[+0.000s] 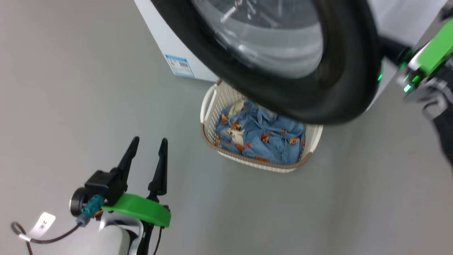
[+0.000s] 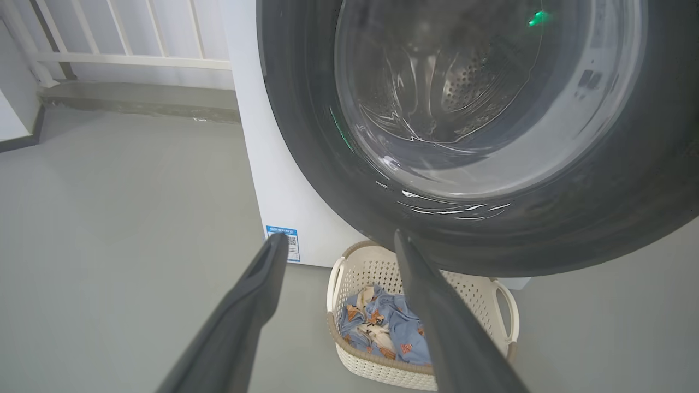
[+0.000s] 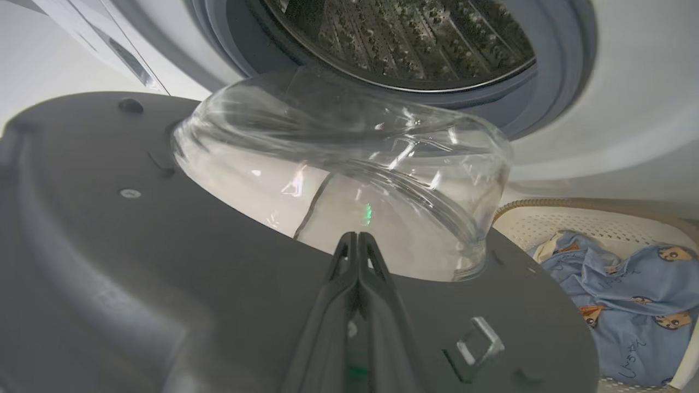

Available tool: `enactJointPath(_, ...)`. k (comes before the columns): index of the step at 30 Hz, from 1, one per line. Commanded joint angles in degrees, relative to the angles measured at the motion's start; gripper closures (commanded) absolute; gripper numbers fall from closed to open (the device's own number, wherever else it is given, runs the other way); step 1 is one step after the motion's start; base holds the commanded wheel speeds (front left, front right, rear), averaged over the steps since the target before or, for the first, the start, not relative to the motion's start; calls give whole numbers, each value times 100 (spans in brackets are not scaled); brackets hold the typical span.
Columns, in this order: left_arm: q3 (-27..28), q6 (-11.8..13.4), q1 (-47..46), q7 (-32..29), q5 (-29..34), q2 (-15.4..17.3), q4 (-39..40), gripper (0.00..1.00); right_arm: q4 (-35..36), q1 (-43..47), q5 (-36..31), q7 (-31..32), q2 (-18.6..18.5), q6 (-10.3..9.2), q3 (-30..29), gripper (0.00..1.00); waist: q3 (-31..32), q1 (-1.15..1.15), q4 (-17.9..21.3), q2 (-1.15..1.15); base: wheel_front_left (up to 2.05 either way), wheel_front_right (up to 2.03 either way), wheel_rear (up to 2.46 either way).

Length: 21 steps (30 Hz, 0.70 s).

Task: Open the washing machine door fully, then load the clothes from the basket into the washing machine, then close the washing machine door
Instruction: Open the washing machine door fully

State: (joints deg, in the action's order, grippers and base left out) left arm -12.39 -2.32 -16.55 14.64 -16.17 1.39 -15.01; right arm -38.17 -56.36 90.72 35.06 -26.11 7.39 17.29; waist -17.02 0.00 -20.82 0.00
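Note:
The washing machine door (image 1: pixel 339 71), black-rimmed with a bulging glass centre (image 3: pixel 349 180), stands swung partly out from the white washing machine (image 2: pixel 273 164). Behind the door the steel drum (image 3: pixel 415 38) and grey gasket (image 3: pixel 551 93) show. My right gripper (image 3: pixel 357 240) is shut, its fingers pressed together against the door's inner face just below the glass; nothing is between them. The basket (image 1: pixel 212 102) sits on the floor below the door, holding the clothes (image 1: pixel 262 136), blue with orange figures. My left gripper (image 1: pixel 148 143) hangs open over the floor to the basket's left, empty.
Grey floor (image 1: pixel 70 88) spreads left of and in front of the machine. A white railing (image 2: pixel 125 54) and a low ledge run along the back wall. A blue label sticker (image 1: pixel 179 66) marks the machine's lower front. A tagged cable (image 1: pixel 42 226) trails from my left wrist.

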Motion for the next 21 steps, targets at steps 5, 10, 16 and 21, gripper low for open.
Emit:
enactJointPath(5, 313, -67, 168, 36, 140, 149, 30, 0, 311, 504, 196, 134, 199, 10, 81, 100, 597, 0, -258, 0, 0, 0, 0)
enactJointPath(10, 394, -126, 314, 36, 217, 149, -46, 0, 428, 908, 345, 246, 322, 10, 51, 100, 856, 0, -442, 0, 0, 0, 0)
enactJointPath(16, 432, -181, 443, 36, 279, 168, -163, 0, 558, 1447, 524, 413, 500, 10, 30, 100, 1158, 0, -709, 0, 0, 0, 0)
enactJointPath(21, 416, -218, 505, 36, 304, 186, -250, 0, 768, 1798, 608, 537, 660, 10, 44, 100, 1295, 0, -911, 0, 0, 0, 0)
